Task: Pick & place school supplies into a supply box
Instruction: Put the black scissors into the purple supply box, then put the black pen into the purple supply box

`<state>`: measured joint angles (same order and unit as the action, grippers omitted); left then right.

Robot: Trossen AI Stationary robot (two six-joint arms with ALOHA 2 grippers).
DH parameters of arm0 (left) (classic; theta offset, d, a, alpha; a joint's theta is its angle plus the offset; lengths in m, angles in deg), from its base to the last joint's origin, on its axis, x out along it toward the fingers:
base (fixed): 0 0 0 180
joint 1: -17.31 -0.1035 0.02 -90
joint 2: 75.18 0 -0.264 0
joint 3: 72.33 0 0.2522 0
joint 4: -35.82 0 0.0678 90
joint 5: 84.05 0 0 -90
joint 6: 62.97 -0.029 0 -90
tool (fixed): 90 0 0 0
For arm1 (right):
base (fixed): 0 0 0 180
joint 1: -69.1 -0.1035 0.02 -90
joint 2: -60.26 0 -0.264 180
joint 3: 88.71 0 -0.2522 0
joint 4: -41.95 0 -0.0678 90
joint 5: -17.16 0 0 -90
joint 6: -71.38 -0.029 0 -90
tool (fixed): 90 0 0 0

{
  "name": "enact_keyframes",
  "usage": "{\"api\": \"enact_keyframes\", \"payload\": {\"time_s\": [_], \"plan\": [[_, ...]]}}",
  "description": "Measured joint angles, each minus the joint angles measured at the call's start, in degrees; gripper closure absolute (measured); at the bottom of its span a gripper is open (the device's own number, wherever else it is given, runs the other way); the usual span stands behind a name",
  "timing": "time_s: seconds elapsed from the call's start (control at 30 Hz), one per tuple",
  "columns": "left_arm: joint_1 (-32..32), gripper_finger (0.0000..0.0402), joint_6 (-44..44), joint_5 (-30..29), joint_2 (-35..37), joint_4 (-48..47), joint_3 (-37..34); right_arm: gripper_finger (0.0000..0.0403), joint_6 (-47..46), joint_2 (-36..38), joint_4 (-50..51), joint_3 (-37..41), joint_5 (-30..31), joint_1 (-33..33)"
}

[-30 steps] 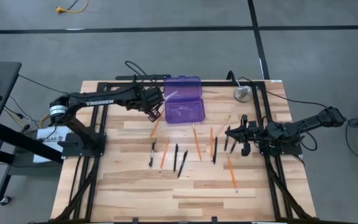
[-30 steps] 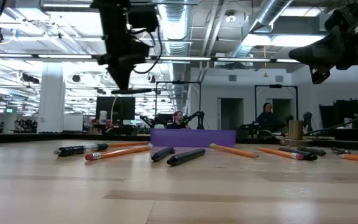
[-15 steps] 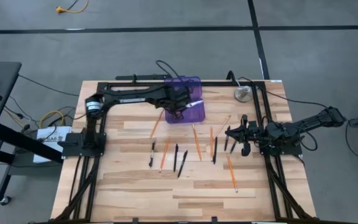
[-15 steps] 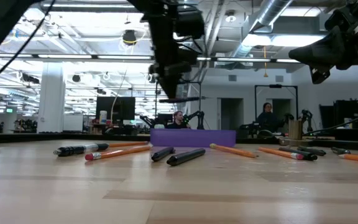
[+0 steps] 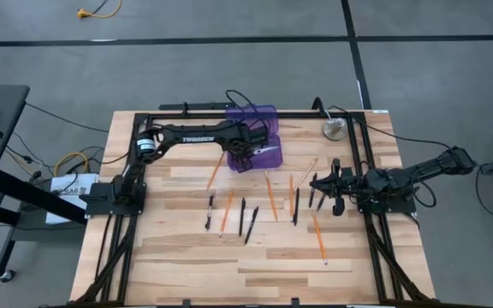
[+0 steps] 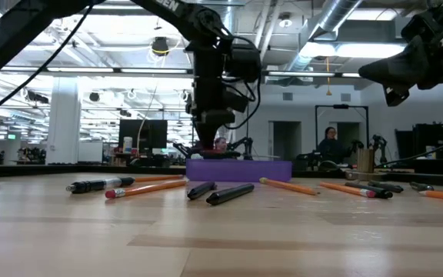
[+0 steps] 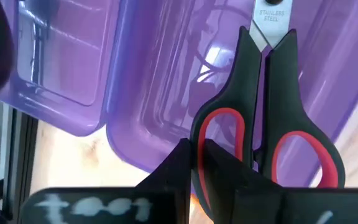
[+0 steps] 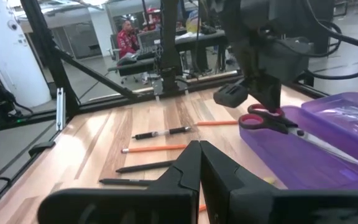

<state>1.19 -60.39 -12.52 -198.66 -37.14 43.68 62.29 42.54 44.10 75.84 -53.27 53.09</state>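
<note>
The supply box [image 5: 258,156], translucent purple, lies open at the table's far middle with its lid [image 5: 251,115] folded toward the far edge. My left gripper [image 5: 248,153] hangs over the box's near left part, shut on the red-handled scissors [image 7: 263,118]. The blades [image 8: 328,144] reach out over the tray. Orange pencils [image 5: 271,195] and black pens [image 5: 243,216] lie flat on the wood nearer the front. My right gripper [image 5: 317,181] waits shut at the right, touching nothing. My left gripper pinches the rim of one handle loop [image 7: 199,132] of the scissors between its two fingers. The fingers come down steeply from above. The scissors lie about level, blades shut and pointing toward the table's right over the tray. Whether the blade tip touches the box, I cannot tell.
A small round grey disc [image 5: 334,129] sits at the far right corner. Black frame rails [image 5: 187,115] run along the table's far and side edges. More pencils and pens [image 5: 319,237] are scattered before the right arm. People sit in the room behind [image 6: 331,142].
My left gripper has carried the scissors from left of the box toward the table's right and down, ending low over the box's tray. The wrist has rolled, so the blades now point right instead of slanting toward the far edge. The pencils, pens and box have not moved.
</note>
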Motion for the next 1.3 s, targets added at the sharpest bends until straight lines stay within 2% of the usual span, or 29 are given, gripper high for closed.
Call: {"api": "enact_keyframes", "payload": {"time_s": [0.77, 0.87, 1.13, 1.3], "plan": [[-0.52, 0.0384, 1.02, 0.55, -3.34, 0.46, -0.02, 0.0403, -0.01, 0.00, 0.87, 0.00, 0.01, 0.01], [-0.52, 0.0362, 1.04, 0.02, -3.34, 0.57, -0.01, 0.0403, -0.02, 0.00, 0.89, 0.00, 0.02, 0.02], [-0.52, 0.0270, 1.02, -1.61, -3.32, 1.10, -0.02, 0.0403, -0.02, 0.00, 0.90, 0.00, 0.02, 0.00], [-0.55, 0.0239, 0.55, -2.32, -3.26, 1.12, -0.01, 0.0403, 0.00, 0.00, 0.89, 0.00, 0.00, 0.00]]}}
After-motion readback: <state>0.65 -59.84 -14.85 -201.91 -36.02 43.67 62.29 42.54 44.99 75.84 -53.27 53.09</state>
